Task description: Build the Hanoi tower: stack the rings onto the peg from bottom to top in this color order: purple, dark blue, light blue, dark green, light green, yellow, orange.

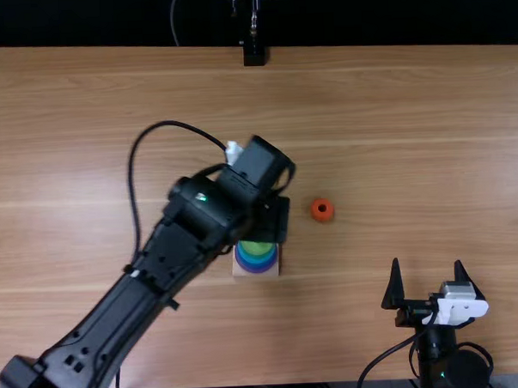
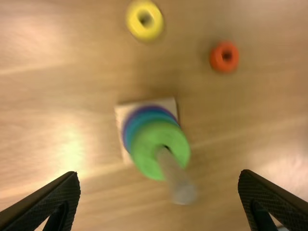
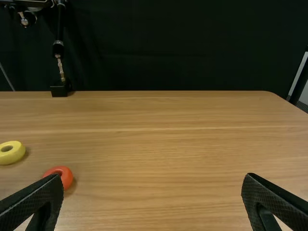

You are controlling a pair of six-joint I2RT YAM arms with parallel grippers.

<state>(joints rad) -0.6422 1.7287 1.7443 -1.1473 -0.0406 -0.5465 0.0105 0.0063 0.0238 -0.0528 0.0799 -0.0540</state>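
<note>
In the top view my left gripper hangs over the peg's square base, and its arm covers the peg. My left gripper is open in its wrist view, with nothing held. The pale peg rises through a light green ring, with blue and purple rings beneath. A yellow ring and an orange ring lie loose beside the base. My right gripper stands open and bare at the near right; in its wrist view, the right gripper has widely parted fingers.
The left arm stretches from the near left across to the middle of the table. A black stand is at the far edge, before a dark curtain. Cables loop beside both arms.
</note>
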